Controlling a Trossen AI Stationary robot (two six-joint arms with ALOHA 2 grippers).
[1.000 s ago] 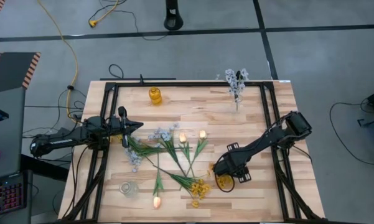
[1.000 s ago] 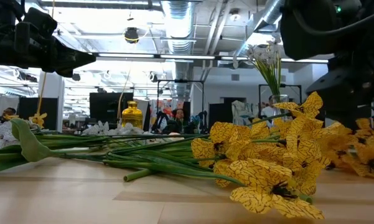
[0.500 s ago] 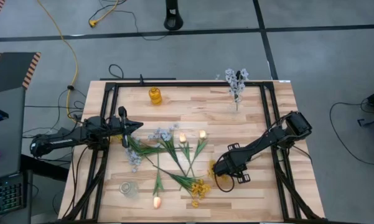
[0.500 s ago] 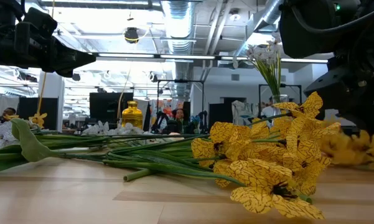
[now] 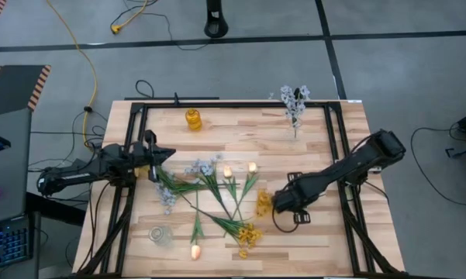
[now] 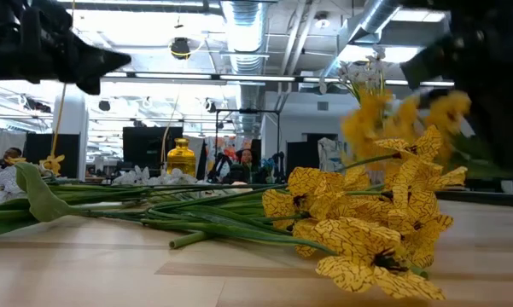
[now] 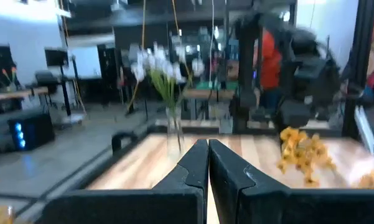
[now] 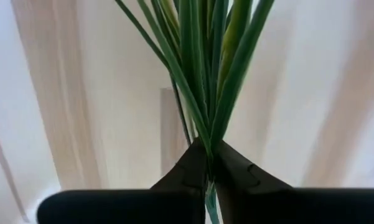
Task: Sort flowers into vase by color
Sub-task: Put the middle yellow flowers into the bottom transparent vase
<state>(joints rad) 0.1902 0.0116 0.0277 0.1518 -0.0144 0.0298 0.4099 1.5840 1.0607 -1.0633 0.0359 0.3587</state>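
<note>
The right gripper [image 8: 206,163] is pinching a bundle of thin green stems belonging to an artificial yellow-blossom sprig [image 5: 264,203], and is holding it just clear of the pale wooden slatted table [image 5: 326,240] at about four o'clock from the table's centre. The jaws are gripping the stems low down, where they gather into one tight stalk; this looks like the right place, since the blossoms appear soft and easily crushed. The sprig seems very light and floppy, so the head is likely to sway. A second cluster of yellow fabric flowers [image 5: 249,233] is lying at six o'clock, touching a tangle of loose green-stemmed sprigs [image 5: 209,186] at centre. A small amber glass vase [image 5: 193,118] is standing at eleven o'clock. The left gripper [image 7: 208,163] is waiting at nine o'clock, jaws pressed together on nothing.
</note>
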